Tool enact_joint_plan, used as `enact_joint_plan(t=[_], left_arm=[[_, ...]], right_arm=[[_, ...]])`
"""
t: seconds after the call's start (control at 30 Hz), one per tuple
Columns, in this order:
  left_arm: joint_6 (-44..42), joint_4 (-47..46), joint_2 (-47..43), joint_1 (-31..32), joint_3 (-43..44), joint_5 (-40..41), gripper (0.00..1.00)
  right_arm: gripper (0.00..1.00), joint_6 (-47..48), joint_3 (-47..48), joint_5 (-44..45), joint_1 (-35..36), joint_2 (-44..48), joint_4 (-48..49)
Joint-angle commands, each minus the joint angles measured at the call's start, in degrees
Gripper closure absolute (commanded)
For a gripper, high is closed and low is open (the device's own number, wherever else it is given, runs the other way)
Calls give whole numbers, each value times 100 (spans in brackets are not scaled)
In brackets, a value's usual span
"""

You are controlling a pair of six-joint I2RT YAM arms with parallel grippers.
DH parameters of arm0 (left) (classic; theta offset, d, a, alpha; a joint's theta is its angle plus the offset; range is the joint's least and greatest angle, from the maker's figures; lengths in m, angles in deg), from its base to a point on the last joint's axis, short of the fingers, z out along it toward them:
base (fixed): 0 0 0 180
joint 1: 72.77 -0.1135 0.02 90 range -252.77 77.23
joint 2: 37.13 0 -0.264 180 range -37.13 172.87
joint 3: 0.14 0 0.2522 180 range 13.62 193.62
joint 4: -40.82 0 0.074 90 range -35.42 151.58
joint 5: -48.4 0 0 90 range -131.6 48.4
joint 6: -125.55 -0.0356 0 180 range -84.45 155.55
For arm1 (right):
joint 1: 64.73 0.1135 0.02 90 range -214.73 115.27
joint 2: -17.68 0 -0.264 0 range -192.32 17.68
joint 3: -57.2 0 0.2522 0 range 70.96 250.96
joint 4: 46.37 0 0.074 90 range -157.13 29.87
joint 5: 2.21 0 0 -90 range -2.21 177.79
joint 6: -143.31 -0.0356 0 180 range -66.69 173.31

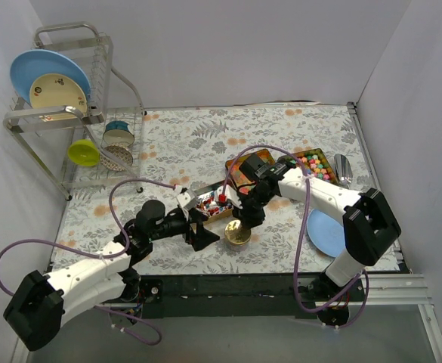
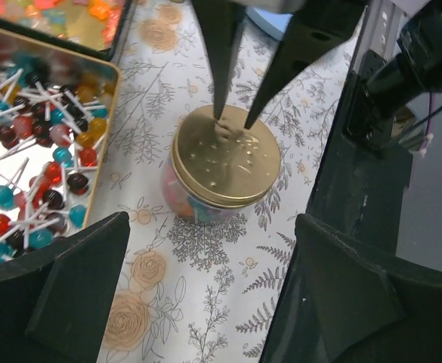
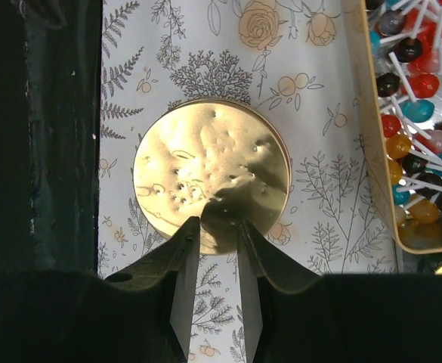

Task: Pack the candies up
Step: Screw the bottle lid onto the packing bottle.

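A jar of pastel candies (image 2: 187,203) with a round gold lid (image 2: 226,155) stands on the flowered cloth; the lid also shows in the top view (image 1: 237,233) and the right wrist view (image 3: 213,170). My right gripper (image 3: 214,223) slants down at the lid, its jaws a narrow gap apart with nothing between them and their tips at the lid's surface. My left gripper (image 2: 213,249) is wide open and empty, just left of the jar. A tray of red, blue and dark sweets on sticks (image 1: 211,204) lies beside the jar. Orange gummies (image 1: 251,165) and pastel cubes (image 1: 315,164) lie in further trays.
A blue plate (image 1: 325,231) lies right of the jar. A silver spoon lies at the far right. A dish rack (image 1: 69,113) with plates and bowls fills the back left. The table's black front edge (image 2: 349,174) runs close to the jar.
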Motion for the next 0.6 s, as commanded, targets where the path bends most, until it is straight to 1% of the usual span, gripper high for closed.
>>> enact_joint_plan(t=[0.0,0.07,0.1,0.13,0.17,0.23,0.27,0.3,0.5,0.57], left_arm=[[-1133,-1115,145,610,-304,222,9],[-1346,-1290,207,849,-418,380,8],[-1434,-1326,320,1128,-445,477,8],[-1548,-1361,400,1270,-445,660,8],[-1523,-1466,479,1376,-471,828,8],[-1558,-1607,646,1631,-524,881,8],[-1584,-1851,664,1745,-594,978,8],[-1628,-1967,699,1920,-716,1231,7],[-1840,-2881,1322,2054,-1016,1979,7],[-1857,-3205,1664,2054,-1051,2051,6]], right_arm=[[66,336,-10,-16,215,-87,-13],[66,380,-36,10,294,-78,-14],[66,398,-45,45,373,-69,-22],[66,398,-62,63,400,-52,-14],[66,406,-80,80,487,-43,-5],[66,380,-176,159,575,18,48],[66,345,-237,212,654,36,170],[66,310,-290,299,690,45,223],[66,-59,-695,248,734,124,724],[66,-287,-826,247,734,133,865]])
